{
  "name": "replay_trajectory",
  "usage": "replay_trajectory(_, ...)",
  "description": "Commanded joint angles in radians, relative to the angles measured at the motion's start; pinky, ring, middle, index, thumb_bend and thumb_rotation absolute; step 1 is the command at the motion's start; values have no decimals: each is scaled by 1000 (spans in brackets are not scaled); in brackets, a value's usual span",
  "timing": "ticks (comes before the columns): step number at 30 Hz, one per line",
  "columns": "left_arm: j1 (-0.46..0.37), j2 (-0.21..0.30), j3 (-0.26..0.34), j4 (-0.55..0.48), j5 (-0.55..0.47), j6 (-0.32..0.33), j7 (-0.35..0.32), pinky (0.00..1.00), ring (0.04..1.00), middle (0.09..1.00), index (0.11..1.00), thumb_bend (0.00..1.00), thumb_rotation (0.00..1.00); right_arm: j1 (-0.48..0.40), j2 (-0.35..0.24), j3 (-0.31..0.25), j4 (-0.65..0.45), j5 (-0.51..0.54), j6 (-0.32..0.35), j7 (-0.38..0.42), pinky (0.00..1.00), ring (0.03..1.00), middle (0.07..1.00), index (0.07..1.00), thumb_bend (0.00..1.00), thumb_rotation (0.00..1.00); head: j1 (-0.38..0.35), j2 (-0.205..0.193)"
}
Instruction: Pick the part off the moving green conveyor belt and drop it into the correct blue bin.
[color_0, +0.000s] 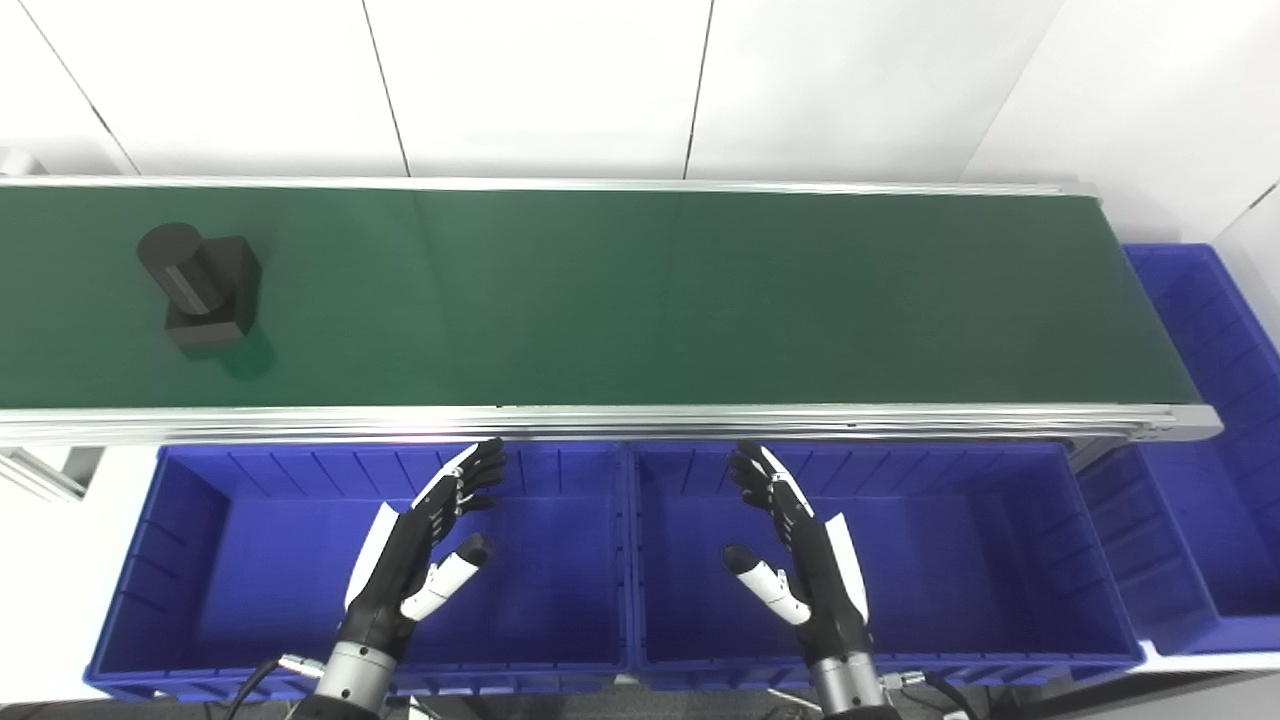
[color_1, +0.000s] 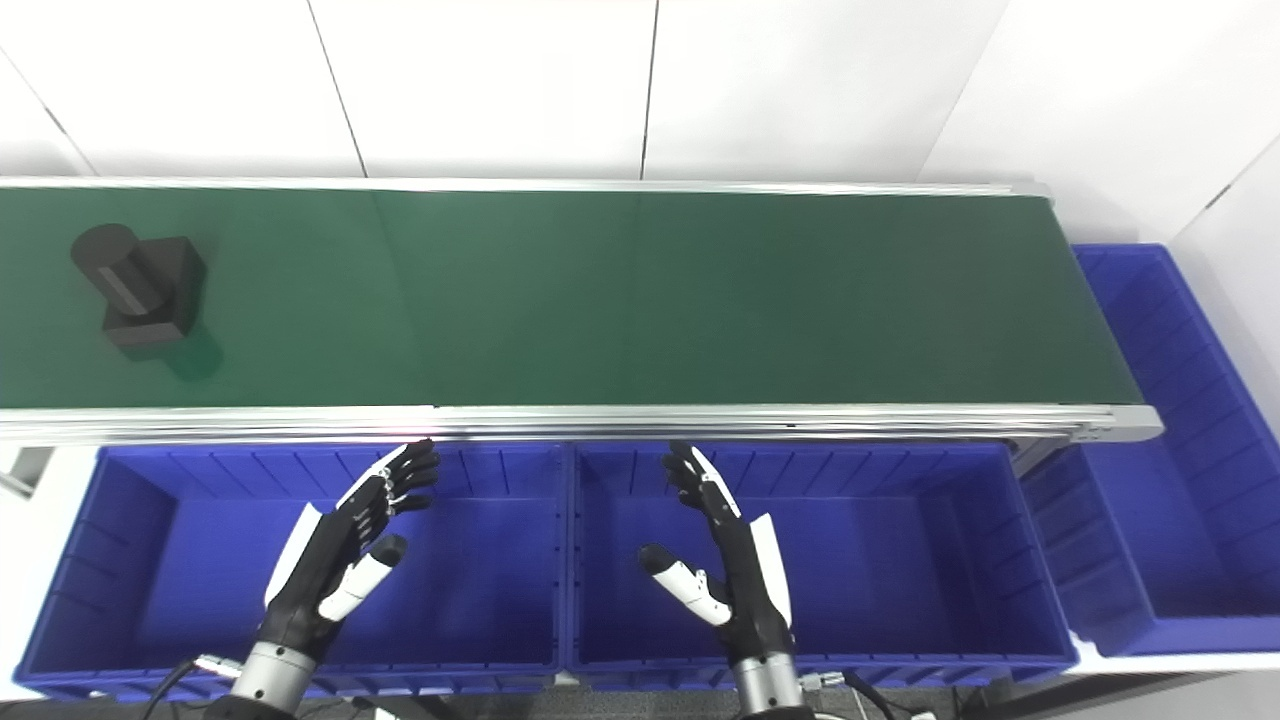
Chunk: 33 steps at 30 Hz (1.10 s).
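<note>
Not yet begun. Black part (color_0: 203, 290) riding conveyor belt (color_0: 640, 300) at far left, untouched. Left hand (color_0: 432, 545) and right hand (color_0: 792, 550) spread wide, empty, above blue bins (color_0: 625, 560). Pick and drop outstanding.

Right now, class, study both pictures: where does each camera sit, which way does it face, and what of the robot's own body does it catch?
Left eye view: on the head, looking down over the green conveyor belt and the blue bins; the left hand and right hand show, fingers apart.
Right eye view: beside it, aimed likewise, so the scene sits further left; both hands and forearms show.
Shared: the belt, the bins, both open hands, and the black part at the belt's left end.
</note>
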Motion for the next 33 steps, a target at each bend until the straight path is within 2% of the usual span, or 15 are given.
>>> replay_trajectory(1,-18,7,-6,-27,21,-30,27,773,840,865,876,730,881,-8,1,-1,-16,3,-47,-6,825,849,857,901,891,832,1,-1)
replay_trajectory(10,-25,15,-29,-32,27,-30,52,776,832,856,875,752,876,-7,2,1,-18,3,-46,0,831,854,858,902,905,814,4,-3)
replay_trajectory(20,-24,11,-22,-19,9,-30,35,776,832,858,874,772,865,-8,1,-1,-15,-11,-47,-7,834,850,862,906,910,814,4,-4)
replay_trajectory(30,-26,16,-31,-23,27,-30,56,779,834,857,873,777,875,-7,6,-3,-17,-6,-47,1,831,856,869,908,906,816,7,-7)
replay_trajectory(33,-31,17,-36,-18,35,-30,64,786,836,858,875,777,882,-12,4,-2,-10,0,-46,4,840,861,870,911,904,812,15,-18)
